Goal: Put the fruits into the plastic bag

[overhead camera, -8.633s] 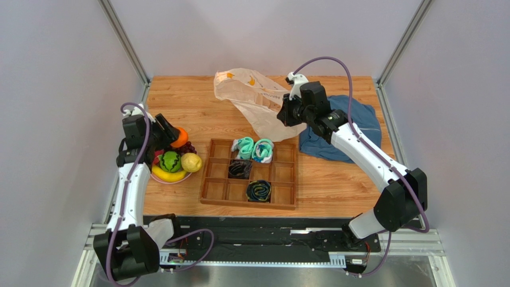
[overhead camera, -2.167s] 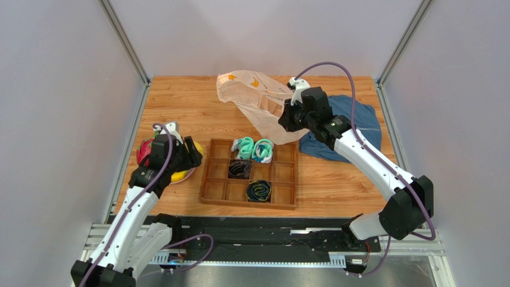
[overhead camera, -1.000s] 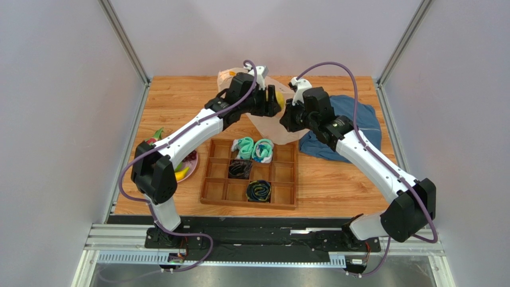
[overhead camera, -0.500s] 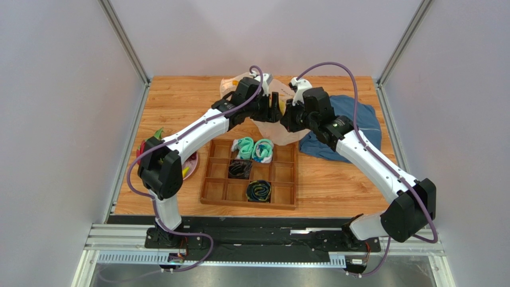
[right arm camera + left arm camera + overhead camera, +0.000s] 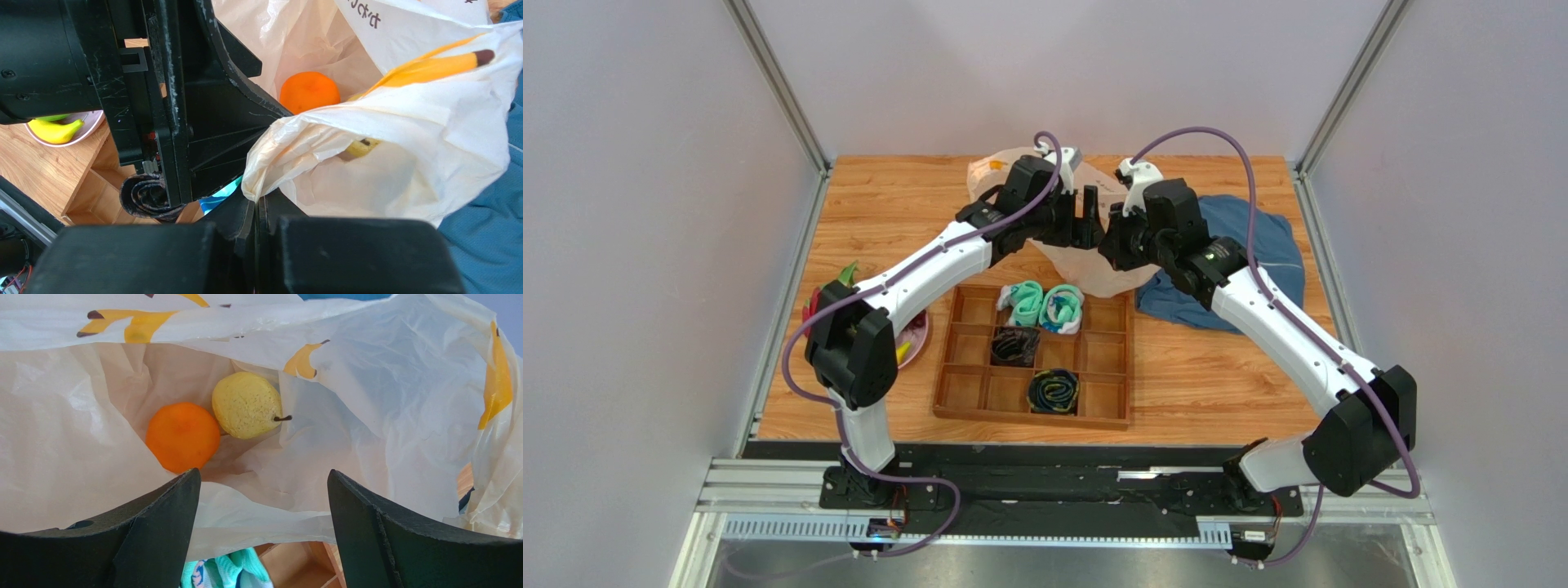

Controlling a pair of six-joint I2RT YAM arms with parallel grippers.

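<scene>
pear (image 5: 247,405) now inside plastic bag (image 5: 380,416), left jaws opened

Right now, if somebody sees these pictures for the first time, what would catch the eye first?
The plastic bag at the far middle of the table draws the eye: the right gripper pinches its rim and the left gripper hangs open at its mouth. Inside lie an orange and a pear, side by side.

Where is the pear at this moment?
The pear lies inside the plastic bag at the far middle of the table; the left wrist view shows it just right of the orange, beyond the open left gripper.
</scene>
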